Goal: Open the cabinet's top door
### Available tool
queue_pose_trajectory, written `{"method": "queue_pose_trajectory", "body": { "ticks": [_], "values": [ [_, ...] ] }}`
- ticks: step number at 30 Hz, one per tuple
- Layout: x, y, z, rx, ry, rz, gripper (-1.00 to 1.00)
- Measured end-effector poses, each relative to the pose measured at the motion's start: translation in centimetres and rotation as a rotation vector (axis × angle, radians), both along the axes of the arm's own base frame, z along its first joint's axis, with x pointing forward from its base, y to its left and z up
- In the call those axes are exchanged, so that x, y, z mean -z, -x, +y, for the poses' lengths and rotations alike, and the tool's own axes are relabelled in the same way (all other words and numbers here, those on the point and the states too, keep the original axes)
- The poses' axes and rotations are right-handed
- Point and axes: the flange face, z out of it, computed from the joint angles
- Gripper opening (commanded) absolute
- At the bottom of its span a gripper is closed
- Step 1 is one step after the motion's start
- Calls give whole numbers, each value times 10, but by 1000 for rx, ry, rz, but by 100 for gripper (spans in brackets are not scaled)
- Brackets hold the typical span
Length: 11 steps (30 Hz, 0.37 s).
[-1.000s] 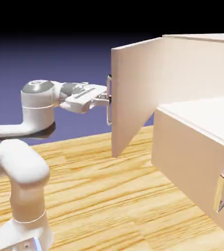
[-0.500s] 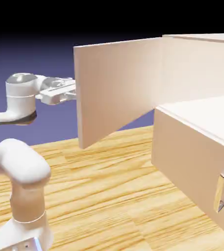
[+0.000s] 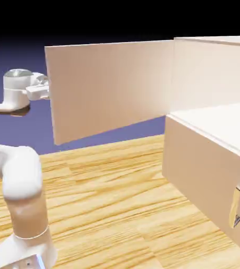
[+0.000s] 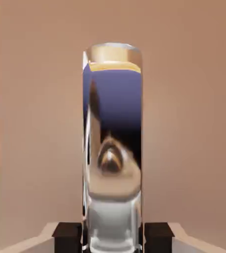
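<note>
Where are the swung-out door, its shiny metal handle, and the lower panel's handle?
Top door (image 3: 111, 89): exterior view, middle of its broad face.
Metal handle (image 4: 113, 113): hand view, upper half of the shiny bar.
Lower handle (image 3: 235, 207): exterior view, middle of the tan grip.

top door (image 3: 111, 89) swung wider — toward the exterior view's left, hand now hidden

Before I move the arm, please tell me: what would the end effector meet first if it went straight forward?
Probably the shiny metal bar handle already between the end effector's fingertips, then the flat pale tan door panel behind it; the remaining gap is unclear.
</note>
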Motion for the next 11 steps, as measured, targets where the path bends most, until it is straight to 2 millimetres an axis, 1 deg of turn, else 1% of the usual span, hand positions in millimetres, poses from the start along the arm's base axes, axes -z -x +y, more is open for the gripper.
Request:
{"method": "queue_pose_trajectory", "body": {
  "ticks": [6, 11],
  "values": [
    [0, -5, 52, 98, 0, 0, -100],
    [0, -12, 91, 173, 0, 0, -100]
  ]
}}
